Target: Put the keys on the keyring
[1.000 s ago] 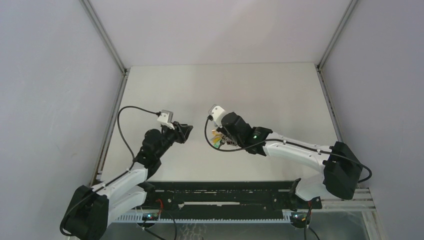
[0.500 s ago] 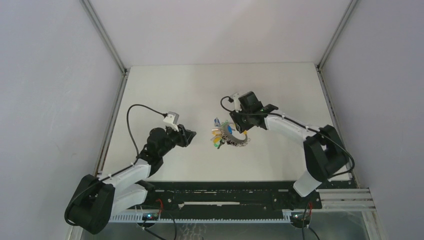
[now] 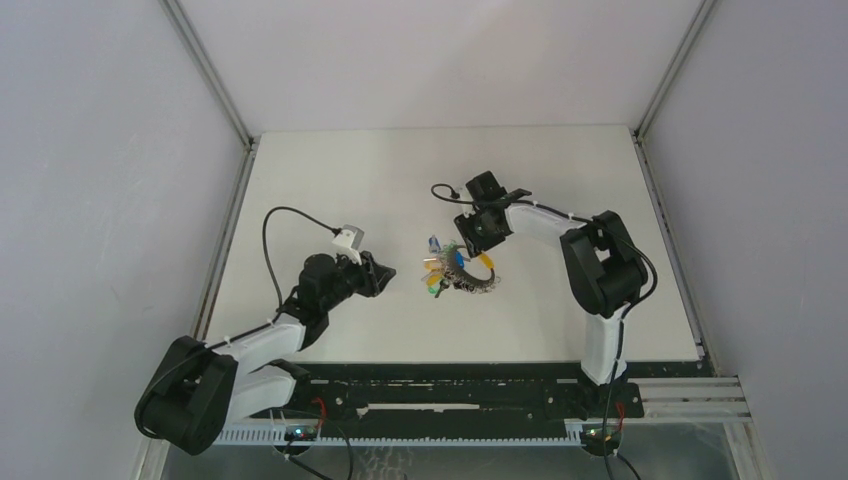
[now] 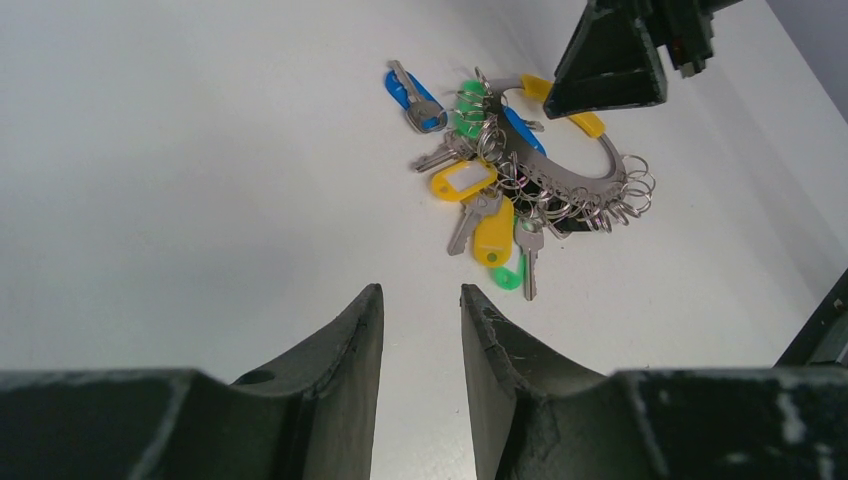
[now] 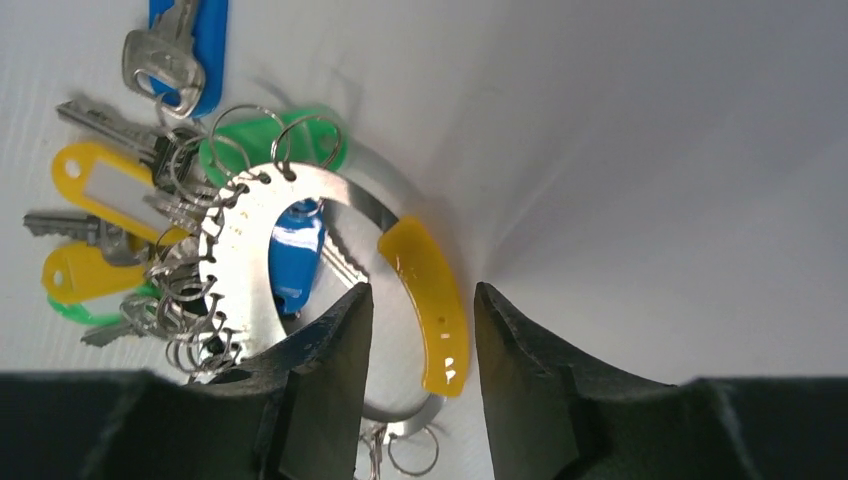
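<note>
Keyring (image 5: 240, 265) is seen flat on table (image 3: 350, 180). Right gripper (image 5: 420, 300) is poised over yellow band (image 5: 440, 340), jaws parted, empty, likely for a grasp. Left gripper (image 4: 421, 297) is held beside, part-open, empty.

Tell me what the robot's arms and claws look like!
The left arm and right arm are white tubes with chunky black joints. The left gripper and right gripper each have two black, curved fingers. A black cable loops above the left wrist.

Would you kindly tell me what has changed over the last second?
The right gripper opened and came down toward the keyring. The left gripper edged right toward it. The keyring lies where it was on the table; the left gripper stays open and empty.
</note>
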Controlling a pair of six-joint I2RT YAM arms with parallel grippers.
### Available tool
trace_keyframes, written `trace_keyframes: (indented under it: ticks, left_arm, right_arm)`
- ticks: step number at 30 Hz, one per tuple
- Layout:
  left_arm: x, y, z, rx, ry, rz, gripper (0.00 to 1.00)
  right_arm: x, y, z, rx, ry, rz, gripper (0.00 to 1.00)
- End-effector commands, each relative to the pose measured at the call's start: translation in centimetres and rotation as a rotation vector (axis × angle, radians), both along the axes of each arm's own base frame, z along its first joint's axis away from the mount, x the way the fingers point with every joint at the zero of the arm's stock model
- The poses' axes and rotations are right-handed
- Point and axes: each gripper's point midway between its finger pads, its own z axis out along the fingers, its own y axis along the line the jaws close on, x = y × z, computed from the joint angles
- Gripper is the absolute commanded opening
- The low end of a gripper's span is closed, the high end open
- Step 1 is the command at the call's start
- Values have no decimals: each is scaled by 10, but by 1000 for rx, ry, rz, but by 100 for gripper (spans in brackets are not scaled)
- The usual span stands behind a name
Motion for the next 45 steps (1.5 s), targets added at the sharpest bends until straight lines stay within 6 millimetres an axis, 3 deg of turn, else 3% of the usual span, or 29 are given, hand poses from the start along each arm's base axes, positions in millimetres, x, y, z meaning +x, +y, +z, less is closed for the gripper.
trace_keyframes:
  ticks: [1,5,10,14,18,23,30,45]
  left_arm:
    - [17,-10,36,-43,-97,-18,39]
    - [17,-10,36,-44,-95,-18,39]
    - [17,-9,38,-47,-99,-12,39]
    - [17,-4,40,-38,-107,8,39]
    - [16,-2,45,-43,-120,18,39]
    - [10,-7,50,-82,-120,-8,39]
    - [2,-25,60,-173,-118,-100,40]
    - [-13,-54,97,-284,-164,-265,42]
  right_arm:
    - [10,3,-6,-10,24,21,41]
    - [8,1,-14,-64,46,42,33]
    - [16,-12,0,-186,-32,57,11]
    - [25,-24,42,-299,-182,52,1]
    - [26,-32,97,-390,-351,46,0]
    - [13,-18,135,-363,-451,73,0]
    - [-6,3,142,-340,-486,117,0]
    - [-32,44,142,-71,-477,228,0]
